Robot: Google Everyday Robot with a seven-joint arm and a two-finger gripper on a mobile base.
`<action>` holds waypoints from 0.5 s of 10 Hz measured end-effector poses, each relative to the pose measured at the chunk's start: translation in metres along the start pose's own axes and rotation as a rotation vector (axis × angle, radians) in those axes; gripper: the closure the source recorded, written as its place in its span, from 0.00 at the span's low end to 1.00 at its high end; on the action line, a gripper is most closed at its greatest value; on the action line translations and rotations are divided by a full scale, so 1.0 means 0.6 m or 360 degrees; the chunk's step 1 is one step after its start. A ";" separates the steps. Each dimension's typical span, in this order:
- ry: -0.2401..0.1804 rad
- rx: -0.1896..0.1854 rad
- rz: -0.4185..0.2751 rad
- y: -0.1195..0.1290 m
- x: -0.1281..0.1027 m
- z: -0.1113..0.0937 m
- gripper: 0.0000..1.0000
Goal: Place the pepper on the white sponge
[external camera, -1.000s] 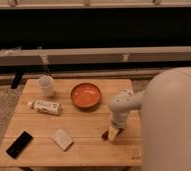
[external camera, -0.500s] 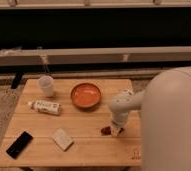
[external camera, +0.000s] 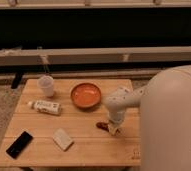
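Note:
The pepper (external camera: 102, 125) is a small dark red-brown thing lying on the wooden table (external camera: 84, 145) right of centre. My gripper (external camera: 112, 129) hangs at the end of the white arm, down at the table and touching or just right of the pepper. The white sponge (external camera: 62, 138) lies flat on the table's front left part, well to the left of the pepper and the gripper.
An orange bowl (external camera: 85, 95) stands at the back centre. A white labelled bottle (external camera: 45, 106) lies on its side at the left. A clear cup (external camera: 46, 85) stands at the back left. A black slab (external camera: 19, 144) lies at the front left corner. My white body (external camera: 171, 125) fills the right side.
The gripper has stayed down at the table beside the pepper, and the pepper now shows more at its left.

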 end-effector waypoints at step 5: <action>0.0013 -0.0003 -0.0045 0.012 -0.017 -0.026 1.00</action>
